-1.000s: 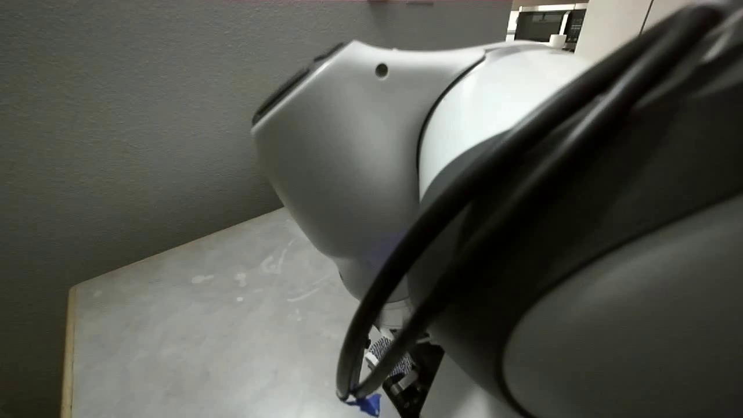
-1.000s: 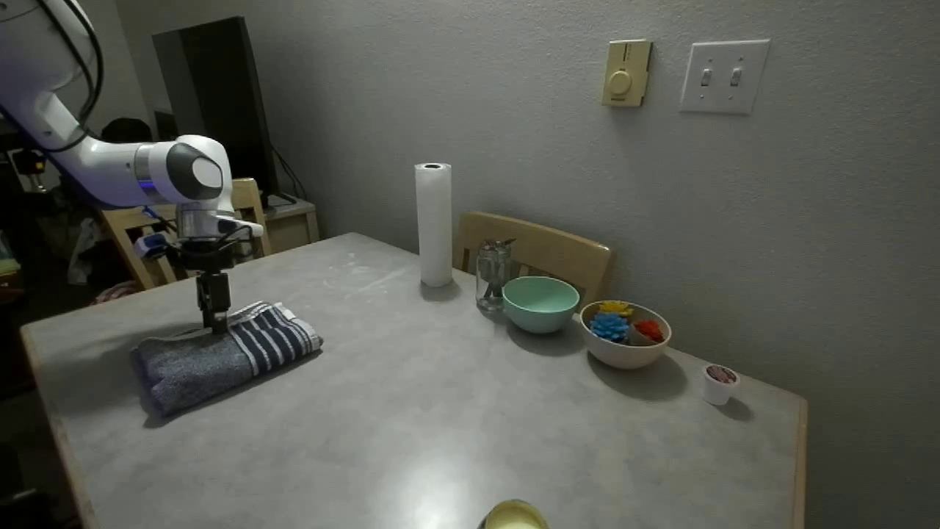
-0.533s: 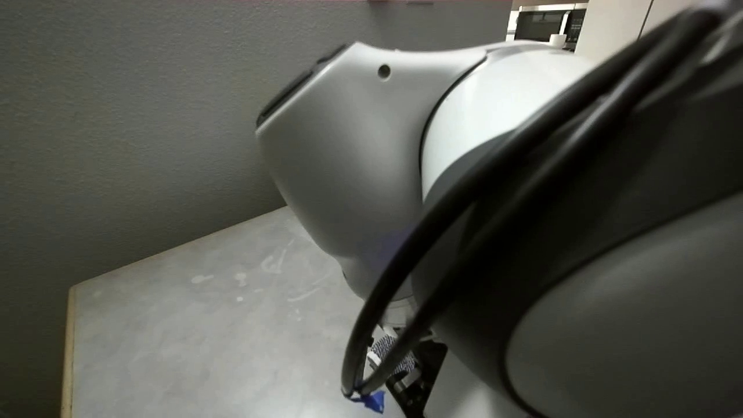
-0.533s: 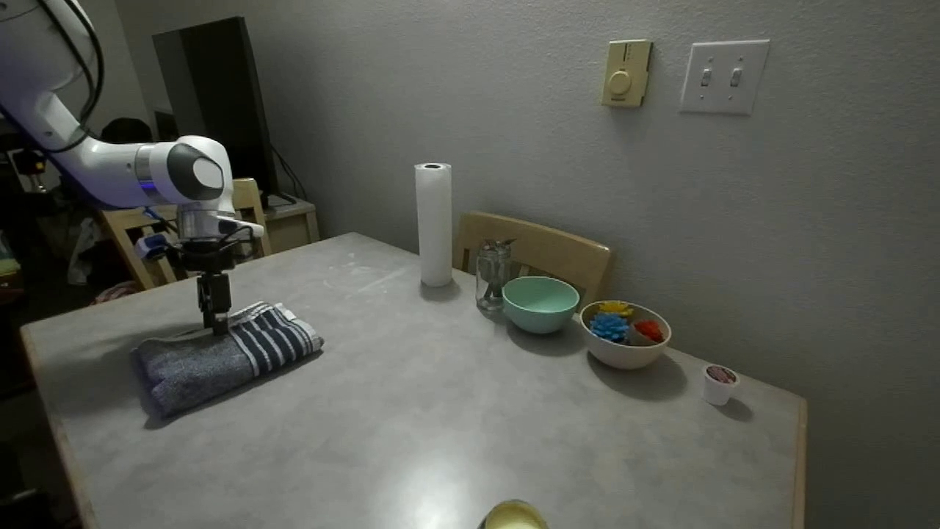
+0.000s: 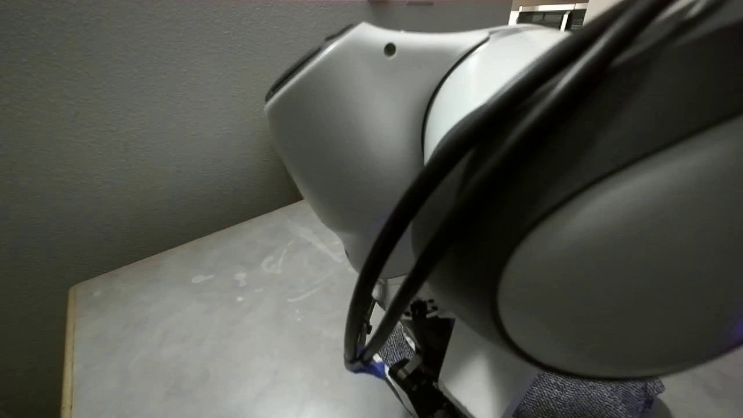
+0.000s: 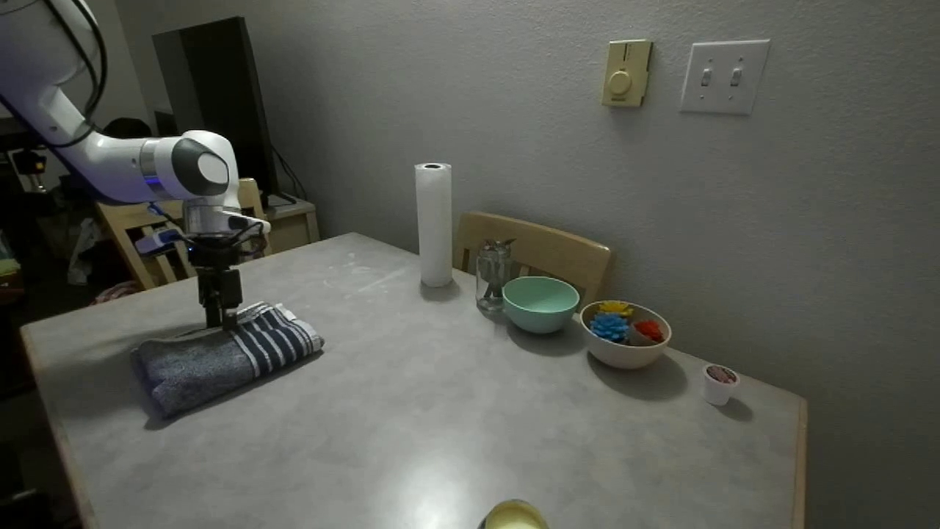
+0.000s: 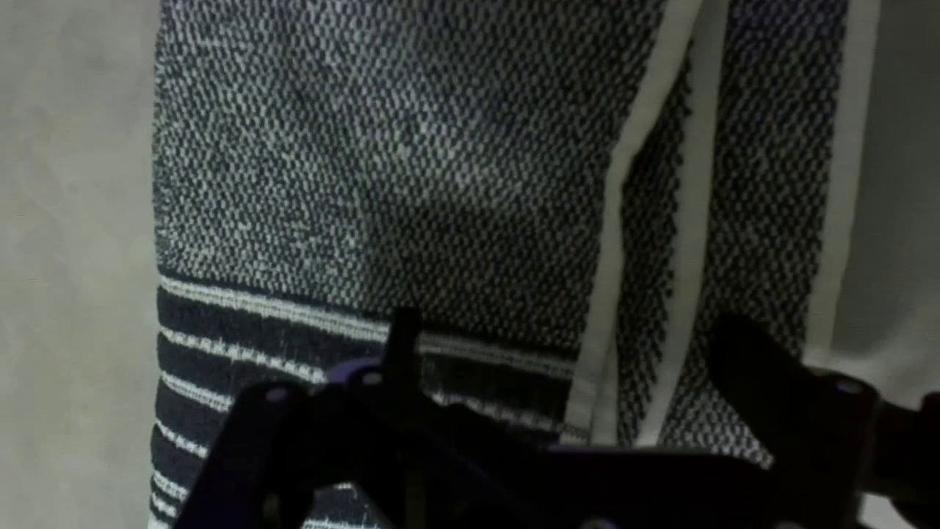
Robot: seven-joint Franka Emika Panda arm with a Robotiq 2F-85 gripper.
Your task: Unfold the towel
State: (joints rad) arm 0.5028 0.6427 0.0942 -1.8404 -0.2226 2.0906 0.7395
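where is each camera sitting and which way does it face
An exterior view: close by the arm, facing down past it over the table to a wall; the arm fills much of it.
An exterior view: clear of the arm, facing down over the table at the towel and green bowl; arm and tool enter from the picture's left.
Wrist view: mounted on the arm above the towel, facing down; the tool's fingers show at the bottom.
Both exterior views share arm, table and towel.
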